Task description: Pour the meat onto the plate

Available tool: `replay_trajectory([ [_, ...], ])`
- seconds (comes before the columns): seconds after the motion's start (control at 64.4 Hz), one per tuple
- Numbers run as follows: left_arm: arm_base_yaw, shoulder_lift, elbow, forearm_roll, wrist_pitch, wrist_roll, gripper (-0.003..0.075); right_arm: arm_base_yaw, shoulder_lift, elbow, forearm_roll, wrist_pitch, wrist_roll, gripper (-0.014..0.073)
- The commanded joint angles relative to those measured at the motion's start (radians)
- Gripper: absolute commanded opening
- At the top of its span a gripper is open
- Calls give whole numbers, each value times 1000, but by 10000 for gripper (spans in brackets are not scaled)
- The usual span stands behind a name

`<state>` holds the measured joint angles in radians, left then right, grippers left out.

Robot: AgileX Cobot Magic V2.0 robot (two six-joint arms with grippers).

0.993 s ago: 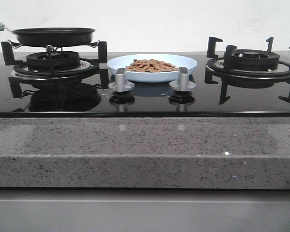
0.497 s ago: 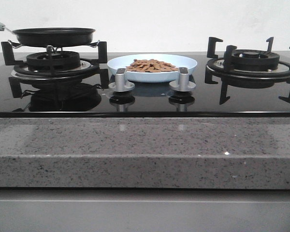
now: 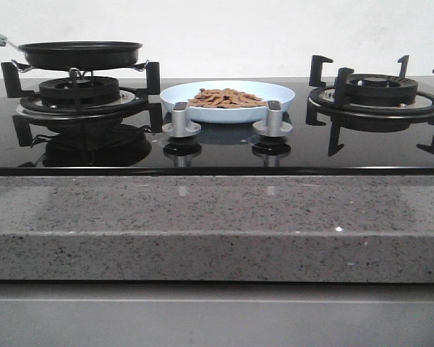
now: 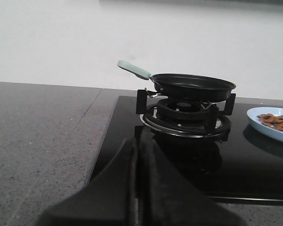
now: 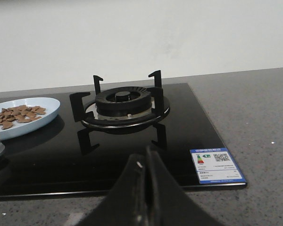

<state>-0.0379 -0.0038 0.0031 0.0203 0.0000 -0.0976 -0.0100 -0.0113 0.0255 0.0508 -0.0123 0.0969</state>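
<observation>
From the front I see neither arm over the hob, so I go by the wrist cameras. My left end effector (image 4: pixel 137 188) sits low at the near edge of the bench (image 4: pixel 42 136), level and aimed across the glass hob (image 4: pixel 254 174); its fingers are pressed together with only a thin seam between them, holding nothing. Ahead of it the black frying pan (image 3: pixel 79 53) rests on the left burner (image 3: pixel 79 94), its pale handle (image 4: pixel 133 69) pointing away from the plate.

In the middle, the pale-blue plate (image 3: pixel 275 92) stands on the glass between the two burners, just behind the two silver knobs (image 3: pixel 181 121). The meat (image 3: pixel 226 98) lies on it in a loose, flat heap.

The right burner (image 3: pixel 376 90) is bare. My right end effector (image 5: pixel 146 188) is also low at the bench's near edge, level, its fingers closed together and empty, with a label sticker (image 5: pixel 217 165) on the glass just beside it.
</observation>
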Motion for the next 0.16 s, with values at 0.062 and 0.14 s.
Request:
replay_trajectory([
  [0.062,1,-16,7,-6,-80,-11,-20,-6,-17,-4,-15,-88,-1,-120],
  [0.14,1,-16,7,-6,-80,-11,-20,-6,-17,-4,-15,-88,-1,-120],
])
